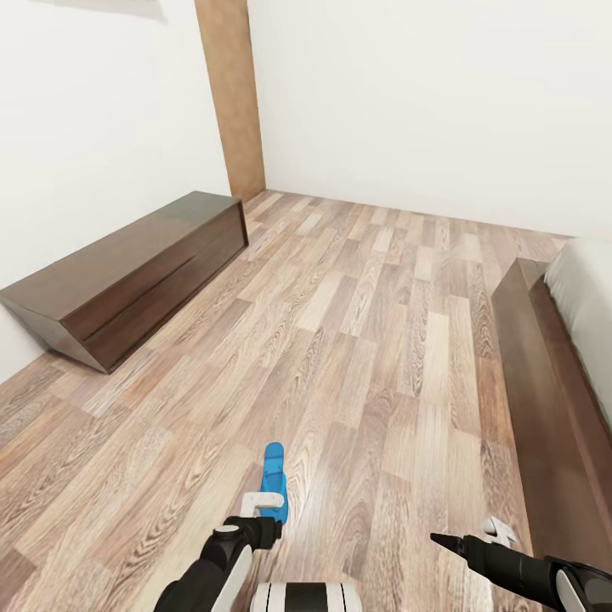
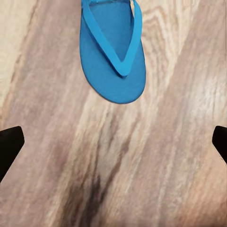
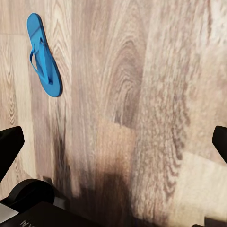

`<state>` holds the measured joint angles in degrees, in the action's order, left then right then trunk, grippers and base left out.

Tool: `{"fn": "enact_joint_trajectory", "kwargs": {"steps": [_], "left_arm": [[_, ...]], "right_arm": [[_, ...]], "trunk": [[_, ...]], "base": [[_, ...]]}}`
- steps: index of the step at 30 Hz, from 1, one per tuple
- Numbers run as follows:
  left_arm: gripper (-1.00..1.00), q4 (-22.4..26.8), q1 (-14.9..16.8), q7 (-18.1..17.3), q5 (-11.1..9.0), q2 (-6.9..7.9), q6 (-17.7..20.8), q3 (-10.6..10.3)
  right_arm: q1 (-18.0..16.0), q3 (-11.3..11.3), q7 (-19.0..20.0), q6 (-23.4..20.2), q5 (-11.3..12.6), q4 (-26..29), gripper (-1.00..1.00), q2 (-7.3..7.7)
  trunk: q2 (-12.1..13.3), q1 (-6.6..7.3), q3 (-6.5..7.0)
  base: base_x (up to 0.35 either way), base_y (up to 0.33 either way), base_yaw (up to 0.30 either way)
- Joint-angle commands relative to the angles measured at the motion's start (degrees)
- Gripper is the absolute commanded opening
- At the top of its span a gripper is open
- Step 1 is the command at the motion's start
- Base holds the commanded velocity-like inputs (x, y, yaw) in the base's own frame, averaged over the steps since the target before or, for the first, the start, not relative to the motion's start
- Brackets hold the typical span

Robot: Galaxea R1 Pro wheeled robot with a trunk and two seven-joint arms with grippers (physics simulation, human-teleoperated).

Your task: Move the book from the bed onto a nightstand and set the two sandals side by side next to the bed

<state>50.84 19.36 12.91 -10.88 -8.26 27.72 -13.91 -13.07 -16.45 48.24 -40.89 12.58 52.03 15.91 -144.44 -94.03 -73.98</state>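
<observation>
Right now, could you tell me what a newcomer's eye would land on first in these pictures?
The bright blue sandal stands out, lying flat on the wood-plank floor just ahead of the left hand, which is open above it. Next come the long dark cabinet against the left wall and the bed along the right edge.

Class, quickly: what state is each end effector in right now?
Left end effector: open, empty, above the floor near the blue sandal.
Right end effector: open, holding nothing.

sandal (image 1: 274, 480) toe end partly behind left gripper (image 1: 262, 503), bed (image 1: 586, 297) seemingly cropped
</observation>
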Motion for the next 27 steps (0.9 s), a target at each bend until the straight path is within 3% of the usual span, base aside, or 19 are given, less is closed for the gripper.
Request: {"fn": "enact_joint_trajectory", "kwargs": {"steps": [1, 4, 10, 15, 27], "left_arm": [[1.00, 0.54, 0.04, 0.21, -0.67, 0.05, 0.24, -0.11], [1.00, 2.38, 0.09, -2.94, -0.81, 0.64, 0.50, 0.07], [1.00, 4.75, 2.48, -13.45, -0.81, 4.03, 5.17, 0.35], [1.00, 4.94, 5.00, -14.70, -0.82, 4.56, 6.21, 0.37], [1.00, 5.04, 5.59, -14.77, -0.68, 4.71, 6.29, 0.42]], "right_arm": [[-0.02, -0.07, 0.10, -0.33, 0.17, 0.01, 1.00, 0.00], [-0.02, -0.07, 0.10, -0.33, 0.17, 0.01, 1.00, 0.00], [-0.02, -0.07, 0.10, -0.33, 0.17, 0.01, 1.00, 0.00], [-0.02, -0.07, 0.10, -0.28, 0.17, 0.08, 1.00, 0.00], [-0.02, -0.07, 0.10, -0.24, 0.17, 0.09, 1.00, 0.00]], "trunk": [[-0.02, 0.01, -0.04], [-0.02, 0.01, -0.04], [-0.02, 0.01, -0.04], [-0.02, 0.01, -0.04], [-0.02, 0.01, -0.04]], "base": [[0.000, 0.000, 0.000], [0.000, 0.000, 0.000], [0.000, 0.000, 0.000], [0.000, 0.000, 0.000], [0.000, 0.000, 0.000]]}}
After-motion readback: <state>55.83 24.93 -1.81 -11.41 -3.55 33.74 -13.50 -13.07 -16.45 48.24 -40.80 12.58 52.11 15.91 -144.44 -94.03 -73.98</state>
